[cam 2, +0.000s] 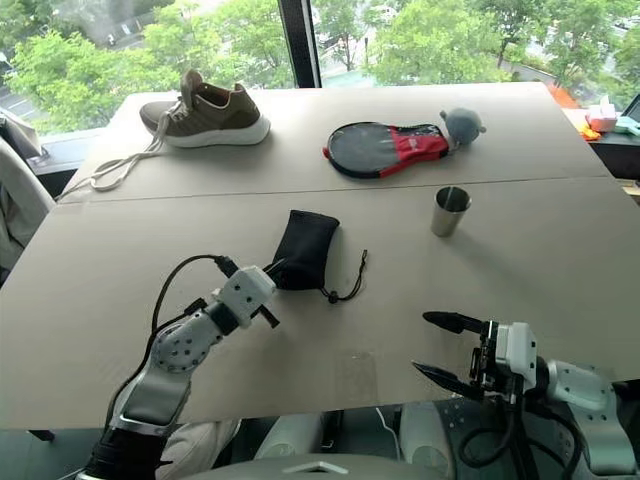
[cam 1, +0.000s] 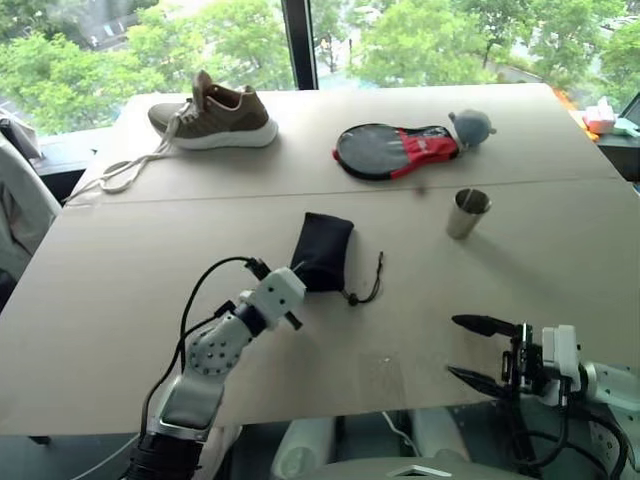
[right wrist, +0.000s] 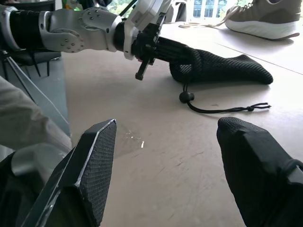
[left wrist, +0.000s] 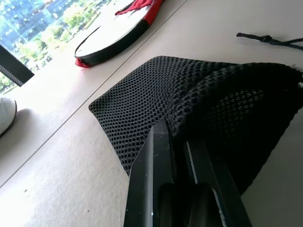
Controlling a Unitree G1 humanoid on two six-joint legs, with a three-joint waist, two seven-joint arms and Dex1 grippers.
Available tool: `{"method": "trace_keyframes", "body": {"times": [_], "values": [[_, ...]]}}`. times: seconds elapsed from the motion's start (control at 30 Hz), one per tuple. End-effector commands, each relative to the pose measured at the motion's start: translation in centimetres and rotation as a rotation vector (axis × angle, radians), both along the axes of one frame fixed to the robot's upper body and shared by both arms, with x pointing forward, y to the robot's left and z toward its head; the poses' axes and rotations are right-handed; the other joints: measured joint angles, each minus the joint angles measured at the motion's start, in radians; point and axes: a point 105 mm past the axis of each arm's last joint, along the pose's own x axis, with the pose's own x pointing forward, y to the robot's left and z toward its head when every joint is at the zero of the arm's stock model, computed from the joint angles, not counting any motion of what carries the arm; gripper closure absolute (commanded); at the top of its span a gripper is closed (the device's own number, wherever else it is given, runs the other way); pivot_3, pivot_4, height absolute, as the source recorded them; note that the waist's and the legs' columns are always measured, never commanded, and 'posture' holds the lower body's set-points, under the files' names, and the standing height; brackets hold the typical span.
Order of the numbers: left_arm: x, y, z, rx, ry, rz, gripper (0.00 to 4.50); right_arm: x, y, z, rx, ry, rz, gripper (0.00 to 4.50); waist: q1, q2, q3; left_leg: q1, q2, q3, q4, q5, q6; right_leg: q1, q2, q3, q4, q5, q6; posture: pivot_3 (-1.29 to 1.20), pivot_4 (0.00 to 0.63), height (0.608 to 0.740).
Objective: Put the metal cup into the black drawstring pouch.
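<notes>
Your left gripper (left wrist: 182, 142) is pinched shut on the near edge of the black drawstring pouch (cam 1: 323, 250); in the left wrist view both fingers (left wrist: 154, 175) meet on a fold of the mesh fabric at the mouth end. The pouch lies flat on the tan table (cam 1: 150, 300), roughly mid-table, with its closed end pointing away from you. Its cord (cam 1: 372, 285) trails out to the right of the mouth, with the toggle (right wrist: 186, 97) resting on the table.

Your right gripper (cam 1: 480, 352) hangs at the near right edge of the table, jaws spread wide, holding nothing. It points left, toward the pouch, and stays well apart from it.

The metal cup (cam 1: 467, 213) stands upright, mouth up, right of the pouch and farther back, touched by neither gripper.

Behind the cup lies a black-and-red paddle case (cam 1: 395, 150) with a small grey plush toy (cam 1: 470, 127) at its right end. A brown sneaker (cam 1: 215, 115) sits at the far left, its white laces (cam 1: 135, 170) running toward the table's left edge.
</notes>
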Motion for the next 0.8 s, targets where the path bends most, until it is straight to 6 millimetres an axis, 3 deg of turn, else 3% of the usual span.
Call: {"method": "trace_keyframes", "body": {"times": [0.03, 0.23, 0.47, 0.63, 0.8], "values": [[0.1, -0.8, 3.6, -0.352, 0.095, -0.026, 4.32, 3.6, -1.0, 2.6, 0.007, -0.117, -0.238, 1.09, 0.0, 0.0, 0.0, 0.0, 0.0, 0.0, 0.0, 0.0, 0.0, 0.0, 0.0, 0.0, 0.0, 0.001, 0.001, 0.0, 0.15, 0.736], [1.8, -0.3, 7.3, -0.574, 0.174, -0.038, 4.32, 9.1, -1.0, 6.2, -0.107, -0.323, -0.521, 1.09, -0.001, -0.001, 0.0, 0.0, -0.001, -0.001, 0.001, 0.0, -0.001, -0.001, 0.003, -0.001, 0.003, 0.001, 0.001, 0.0, 0.15, 0.736], [2.8, -1.0, 9.6, -0.711, 0.257, -0.082, 4.32, 12.6, -1.0, 9.1, -0.388, -0.402, -0.552, 1.09, 0.0, -0.002, 0.001, -0.002, -0.003, -0.001, 0.0, 0.004, -0.006, -0.002, 0.002, -0.001, 0.002, 0.003, -0.002, 0.0, 0.15, 0.736], [3.1, -1.4, 10.0, -0.701, 0.266, -0.087, 4.32, 13.5, -1.0, 8.5, -0.546, -0.351, -0.506, 1.09, -0.001, -0.002, 0.001, -0.002, -0.003, -0.002, 0.0, 0.004, -0.006, -0.002, 0.002, -0.001, 0.001, 0.003, -0.003, 0.0, 0.15, 0.736], [3.2, -1.6, 10.2, -0.7, 0.26, -0.084, 4.32, 13.7, -1.7, 5.0, -0.679, -0.198, -0.477, 1.09, -0.001, -0.002, 0.001, -0.002, -0.003, -0.001, 0.0, 0.004, -0.006, -0.002, 0.002, -0.001, 0.001, 0.003, -0.003, 0.0, 0.15, 0.736]]}}
